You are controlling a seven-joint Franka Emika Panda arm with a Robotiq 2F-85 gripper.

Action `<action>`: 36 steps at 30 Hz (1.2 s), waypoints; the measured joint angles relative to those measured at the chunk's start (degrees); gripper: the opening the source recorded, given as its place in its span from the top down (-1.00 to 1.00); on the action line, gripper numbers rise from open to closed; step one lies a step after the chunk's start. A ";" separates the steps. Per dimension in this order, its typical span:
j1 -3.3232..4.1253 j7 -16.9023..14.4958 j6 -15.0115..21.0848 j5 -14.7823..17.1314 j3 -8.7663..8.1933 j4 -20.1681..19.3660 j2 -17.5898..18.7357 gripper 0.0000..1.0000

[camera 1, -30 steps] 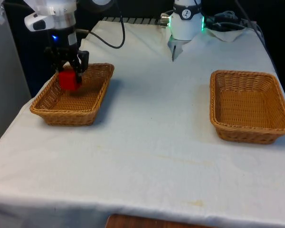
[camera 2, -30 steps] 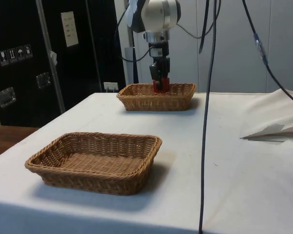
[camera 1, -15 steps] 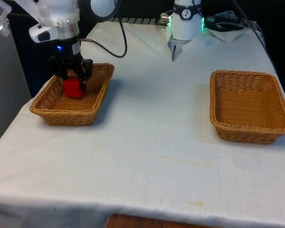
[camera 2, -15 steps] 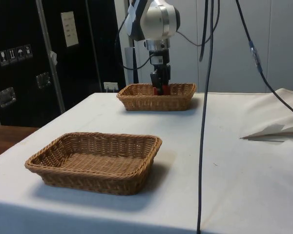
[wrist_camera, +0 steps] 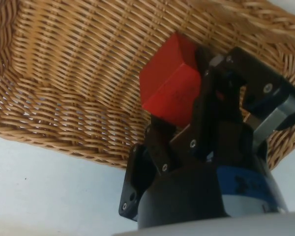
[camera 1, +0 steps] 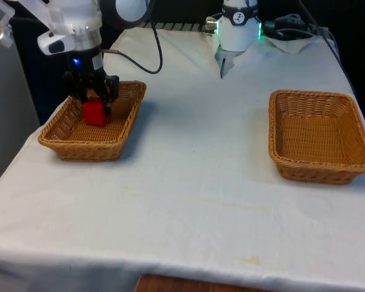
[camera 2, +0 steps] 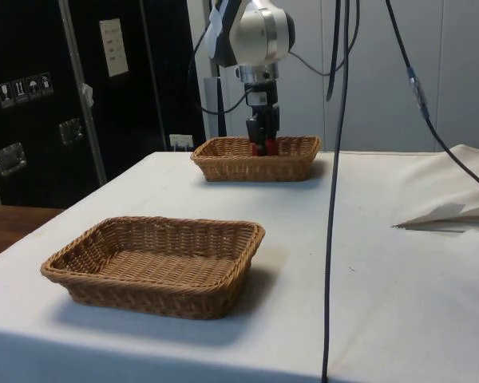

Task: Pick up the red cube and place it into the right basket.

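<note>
black two-finger gripper (camera 1: 95, 100) clamps the small red cube (camera 1: 93, 112) inside the shallow brown wicker basket (camera 1: 126, 125) at the front view's left; a matching wicker basket (camera 1: 321, 171) sits well apart on the white cloth (camera 1: 194, 182).

We see even, bright overhead light on the white cloth (camera 1: 194, 182); soft shadows beside both baskets (camera 1: 91, 125); dark upper background; wrist view's near foreground blurred.

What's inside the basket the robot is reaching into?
The red cube, held by the gripper low inside the basket. The gripper leaves the cube's lower edge in view, at or just above the basket's bottom.
</note>
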 measured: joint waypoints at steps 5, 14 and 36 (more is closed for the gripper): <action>0.00 0.00 -0.11 0.00 -0.06 0.00 0.00 -0.14; 0.00 0.00 -0.34 0.00 -0.11 0.00 0.00 -1.00; 5.16 5.39 -2.98 -6.07 -1.09 -2.29 -8.14 -1.00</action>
